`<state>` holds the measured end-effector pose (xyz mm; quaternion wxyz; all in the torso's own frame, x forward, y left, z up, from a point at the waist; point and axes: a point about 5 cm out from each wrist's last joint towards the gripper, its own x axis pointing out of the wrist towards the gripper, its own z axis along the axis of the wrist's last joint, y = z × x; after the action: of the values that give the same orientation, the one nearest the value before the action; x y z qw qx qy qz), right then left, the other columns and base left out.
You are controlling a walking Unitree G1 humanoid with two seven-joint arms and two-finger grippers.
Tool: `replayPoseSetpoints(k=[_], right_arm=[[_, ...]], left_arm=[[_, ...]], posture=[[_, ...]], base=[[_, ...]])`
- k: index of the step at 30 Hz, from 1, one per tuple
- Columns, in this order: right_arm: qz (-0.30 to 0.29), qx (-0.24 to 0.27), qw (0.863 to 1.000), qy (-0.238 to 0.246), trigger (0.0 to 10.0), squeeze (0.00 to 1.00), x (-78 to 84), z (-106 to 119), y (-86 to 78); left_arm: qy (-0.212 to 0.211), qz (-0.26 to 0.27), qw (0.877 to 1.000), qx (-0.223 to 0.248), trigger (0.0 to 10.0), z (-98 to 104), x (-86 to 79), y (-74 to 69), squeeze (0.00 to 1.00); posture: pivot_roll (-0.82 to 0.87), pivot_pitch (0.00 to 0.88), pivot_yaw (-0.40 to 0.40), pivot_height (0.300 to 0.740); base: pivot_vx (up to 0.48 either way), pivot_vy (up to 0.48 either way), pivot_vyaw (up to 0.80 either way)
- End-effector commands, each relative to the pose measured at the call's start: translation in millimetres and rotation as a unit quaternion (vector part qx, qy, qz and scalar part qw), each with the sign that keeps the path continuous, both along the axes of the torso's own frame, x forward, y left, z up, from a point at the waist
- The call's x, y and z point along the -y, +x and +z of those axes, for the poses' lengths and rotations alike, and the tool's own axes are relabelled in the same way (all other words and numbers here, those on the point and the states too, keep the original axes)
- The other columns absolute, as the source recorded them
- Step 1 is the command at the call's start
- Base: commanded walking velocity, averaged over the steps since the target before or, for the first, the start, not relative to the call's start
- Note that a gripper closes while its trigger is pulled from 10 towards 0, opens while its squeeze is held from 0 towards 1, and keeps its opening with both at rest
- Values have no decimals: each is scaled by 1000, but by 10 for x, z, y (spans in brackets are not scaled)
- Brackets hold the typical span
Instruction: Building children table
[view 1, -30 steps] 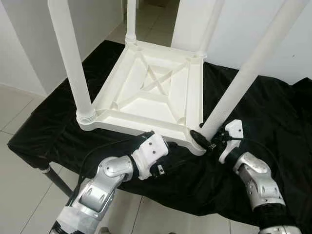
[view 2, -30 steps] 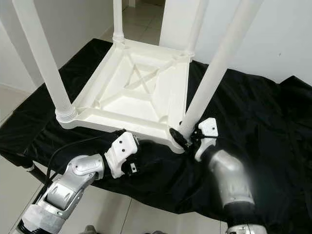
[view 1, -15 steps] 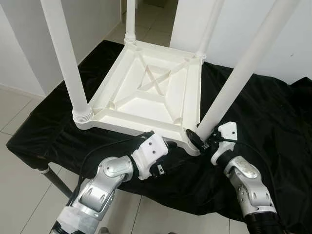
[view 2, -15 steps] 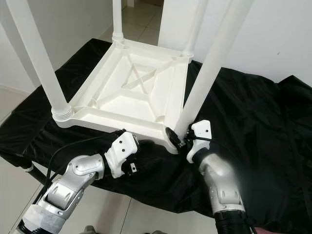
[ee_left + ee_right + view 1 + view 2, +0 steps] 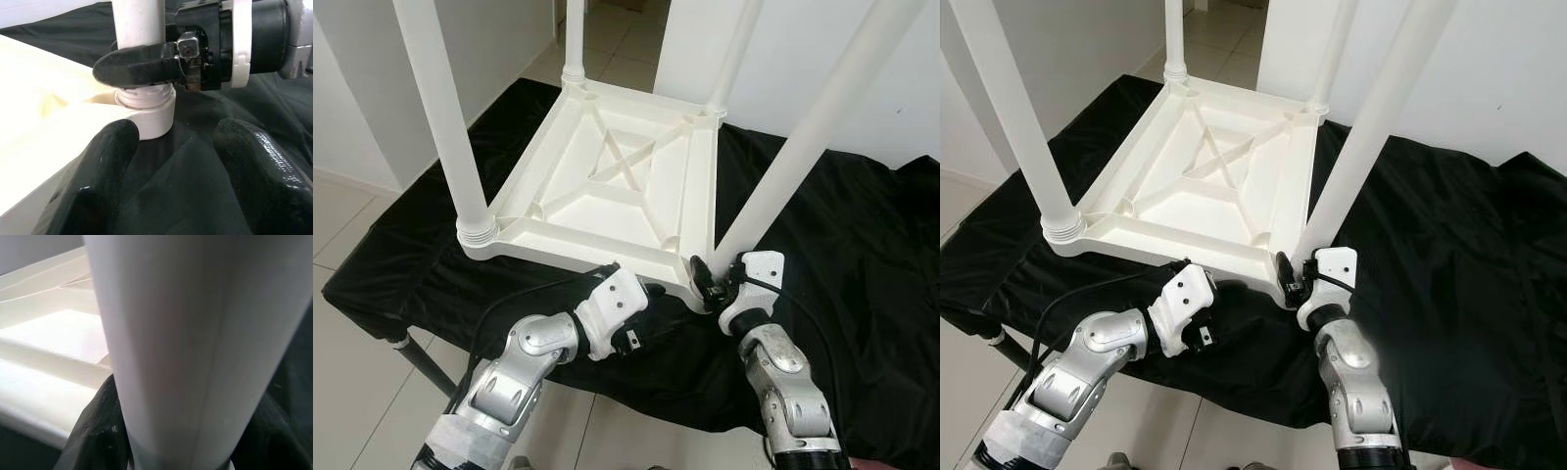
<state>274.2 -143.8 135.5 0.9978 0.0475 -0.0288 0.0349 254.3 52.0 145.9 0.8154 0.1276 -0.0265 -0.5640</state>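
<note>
Here we see the white table lying upside down on a black cloth, its four legs pointing up. Our right gripper is at the table's near right corner, at about 5 o'clock from the tabletop's middle, and its two black fingers are pinched around the base of the near right leg, just above the ribbed collar where the leg meets its socket. In the right wrist view the leg runs straight up between the dark fingers. Our left gripper sits low at the table's near edge, at about 6 o'clock, with its fingers spread apart and nothing between them; one finger is beside the white rim, and the cloth lies between the two. It points toward the same corner, near the right gripper but apart from it. The near left leg stands at about 8 o'clock, seated in its collar.
</note>
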Motion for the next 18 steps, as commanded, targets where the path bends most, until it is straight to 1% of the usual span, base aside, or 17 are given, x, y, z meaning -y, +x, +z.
replayPoseSetpoints(k=[1,2,3,4,6,7,9,10,14,18], right_arm=[[-70,-38,997,-1,10000,0,69,-129,-39],[-70,-38,997,-1,10000,0,69,-129,-39],[-93,-42,995,4,10000,0,51,-137,-53],[-93,-42,995,4,10000,0,51,-137,-53],[-120,-54,991,18,10000,0,-5,-167,-75],[-120,-54,991,18,10000,0,-5,-167,-75],[-109,-53,992,17,10000,0,-75,-165,-85],[-105,-51,993,15,10000,0,-82,-154,-83],[-114,-49,992,8,10000,0,-63,-133,-82],[-110,-48,993,17,10000,0,-92,-132,-91]], left_arm=[[-2,18,1000,6,10000,-7,-1,12,0],[-2,18,1000,6,10000,-7,-1,12,0],[-2,18,1000,6,10000,-7,0,11,0],[-2,18,1000,6,10000,-7,0,11,0],[-3,19,1000,7,10000,-1,1,16,0],[-3,19,1000,7,10000,-1,1,16,0],[-3,20,1000,8,10000,0,-2,18,0],[-2,19,1000,8,10000,-1,-3,18,0],[0,15,1000,9,10000,-3,-1,14,0],[-1,14,1000,10,10000,14,3,25,0]], posture=[[33,100,-114,740],[33,100,-114,740],[39,100,-123,740],[39,100,-123,740],[41,99,-123,740],[41,99,-123,740],[44,96,-120,740],[42,96,-118,740],[41,92,-113,740],[40,89,-108,740]], base=[[0,0,0],[0,0,0],[0,0,0],[0,0,0],[0,0,0],[0,0,0],[0,0,0],[0,0,0],[0,0,0],[0,0,0]])
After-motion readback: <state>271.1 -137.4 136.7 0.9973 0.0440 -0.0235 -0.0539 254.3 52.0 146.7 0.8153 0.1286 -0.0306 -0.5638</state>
